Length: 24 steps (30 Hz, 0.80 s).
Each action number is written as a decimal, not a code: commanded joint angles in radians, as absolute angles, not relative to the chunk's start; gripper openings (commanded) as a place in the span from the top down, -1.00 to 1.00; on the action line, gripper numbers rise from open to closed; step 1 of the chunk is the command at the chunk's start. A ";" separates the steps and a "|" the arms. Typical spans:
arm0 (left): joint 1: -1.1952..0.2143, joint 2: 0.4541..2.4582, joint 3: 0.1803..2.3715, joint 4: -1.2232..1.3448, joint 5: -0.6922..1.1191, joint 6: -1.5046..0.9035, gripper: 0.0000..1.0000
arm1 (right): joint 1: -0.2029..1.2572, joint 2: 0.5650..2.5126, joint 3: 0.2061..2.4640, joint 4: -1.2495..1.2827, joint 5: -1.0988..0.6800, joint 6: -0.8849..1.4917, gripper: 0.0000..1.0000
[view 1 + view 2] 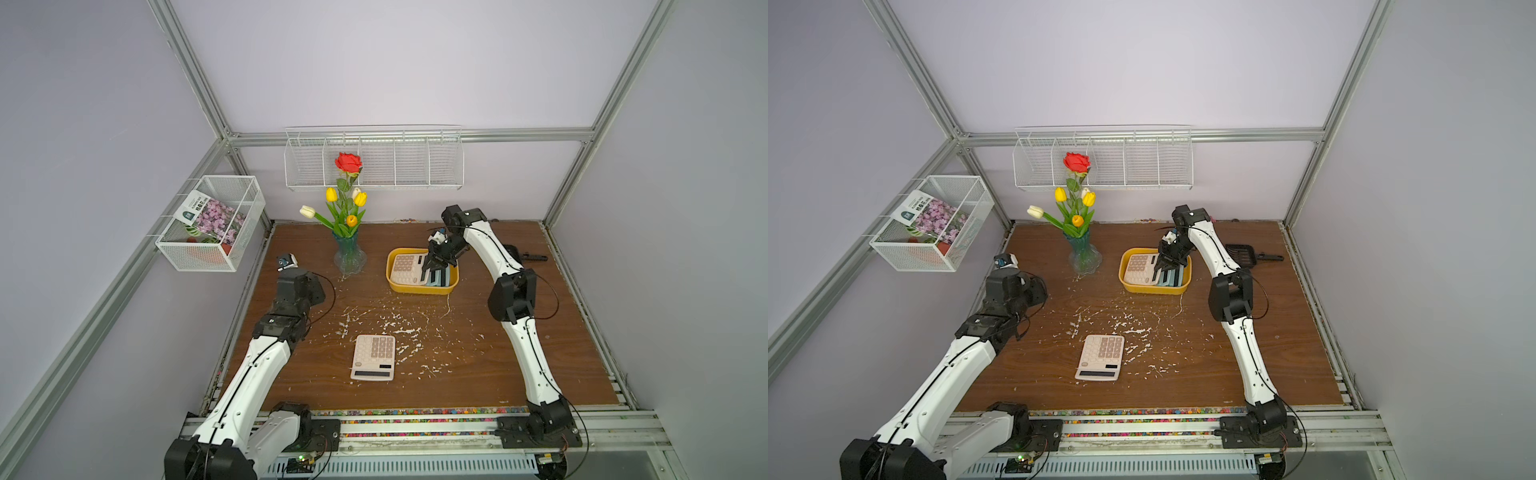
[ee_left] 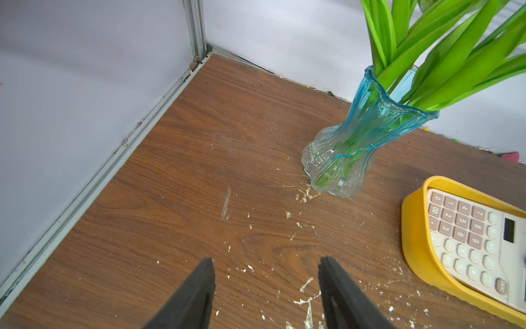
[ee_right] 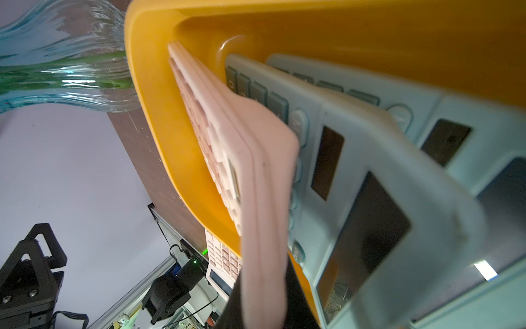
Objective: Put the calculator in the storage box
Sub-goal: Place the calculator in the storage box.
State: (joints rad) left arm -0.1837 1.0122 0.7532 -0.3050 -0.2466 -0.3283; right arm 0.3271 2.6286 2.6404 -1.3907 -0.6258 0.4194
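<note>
The yellow storage box (image 1: pixel 390 272) (image 1: pixel 1122 272) stands at the back of the table, right of the middle. Inside it a pink calculator (image 1: pixel 405 268) (image 1: pixel 1138 268) (image 3: pixel 264 176) leans tilted against the wall (image 2: pixel 412 242), beside blue calculators (image 1: pixel 441 279) (image 3: pixel 370 159). My right gripper (image 1: pixel 430 271) (image 1: pixel 1160 272) (image 3: pixel 264 284) reaches into the box, shut on the pink calculator's edge. Another pink calculator (image 1: pixel 373 357) (image 1: pixel 1100 357) lies flat near the table's front middle. My left gripper (image 2: pixel 267 259) hangs open over bare wood at the far left, holding nothing.
A blue glass vase (image 1: pixel 350 257) (image 2: pixel 341 159) with flowers stands just left of the box. White scraps (image 1: pixel 395 324) litter the table's middle. A black grill pan lies at the back right. Wire baskets (image 1: pixel 374 166) hang on the walls.
</note>
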 commanded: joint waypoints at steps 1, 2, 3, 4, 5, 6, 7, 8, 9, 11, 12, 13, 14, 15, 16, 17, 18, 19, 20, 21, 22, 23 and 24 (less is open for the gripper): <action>-0.186 1.012 0.776 -0.308 -0.259 -0.318 -0.26 | 0.348 2.648 2.658 -1.388 -0.647 0.425 0.69; -0.187 1.012 0.775 -0.309 -0.259 -0.318 -0.26 | 0.348 2.648 2.658 -1.387 -0.647 0.426 0.67; -0.187 1.011 0.776 -0.310 -0.259 -0.318 -0.25 | 0.347 2.645 2.658 -1.386 -0.647 0.426 0.66; -0.187 1.010 0.775 -0.309 -0.258 -0.318 -0.25 | 0.348 2.645 2.658 -1.385 -0.647 0.426 0.64; -0.187 1.010 0.776 -0.309 -0.258 -0.318 -0.25 | 0.348 2.645 2.659 -1.385 -0.647 0.427 0.62; -0.187 1.010 0.775 -0.308 -0.259 -0.319 -0.25 | 0.348 2.645 2.658 -1.385 -0.647 0.426 0.60; -0.187 1.011 0.775 -0.309 -0.259 -0.318 -0.26 | 0.348 2.643 2.658 -1.385 -0.645 0.428 0.57; -0.187 1.010 0.776 -0.309 -0.258 -0.318 -0.26 | 0.349 2.643 2.658 -1.382 -0.644 0.428 0.53; -0.186 1.011 0.776 -0.309 -0.258 -0.318 -0.25 | 0.349 2.643 2.659 -1.382 -0.643 0.428 0.49; -0.187 1.010 0.775 -0.310 -0.259 -0.318 -0.25 | 0.349 2.642 2.659 -1.379 -0.642 0.429 0.44; -0.187 1.011 0.775 -0.309 -0.258 -0.318 -0.25 | 0.350 2.640 2.658 -1.376 -0.642 0.432 0.41; -0.186 1.012 0.776 -0.308 -0.259 -0.318 -0.25 | 0.350 2.638 2.658 -1.372 -0.643 0.434 0.37; -0.186 1.010 0.775 -0.309 -0.258 -0.318 -0.25 | 0.350 2.637 2.658 -1.371 -0.641 0.436 0.36; -0.187 1.010 0.776 -0.309 -0.259 -0.319 -0.25 | 0.349 2.635 2.658 -1.367 -0.639 0.438 0.35; -0.187 1.009 0.776 -0.309 -0.258 -0.318 -0.26 | 0.351 2.633 2.657 -1.366 -0.637 0.439 0.32; -0.187 1.008 0.775 -0.309 -0.258 -0.318 -0.26 | 0.350 2.631 2.658 -1.365 -0.636 0.441 0.30; -0.187 1.009 0.775 -0.308 -0.258 -0.318 -0.25 | 0.350 2.628 2.658 -1.365 -0.631 0.441 0.28; -0.187 1.009 0.776 -0.308 -0.259 -0.318 -0.25 | 0.350 2.625 2.658 -1.364 -0.628 0.442 0.27; -0.186 1.010 0.776 -0.308 -0.259 -0.318 -0.25 | 0.350 2.620 2.658 -1.364 -0.622 0.441 0.26; -0.187 1.009 0.776 -0.308 -0.259 -0.318 -0.25 | 0.348 2.616 2.658 -1.365 -0.618 0.442 0.25; -0.187 1.009 0.776 -0.309 -0.259 -0.318 -0.25 | 0.348 2.609 2.659 -1.365 -0.612 0.442 0.22; -0.187 1.009 0.775 -0.309 -0.259 -0.318 -0.25 | 0.347 2.606 2.658 -1.365 -0.608 0.443 0.21; -0.186 1.009 0.776 -0.309 -0.259 -0.318 -0.26 | 0.345 2.599 2.658 -1.366 -0.602 0.444 0.20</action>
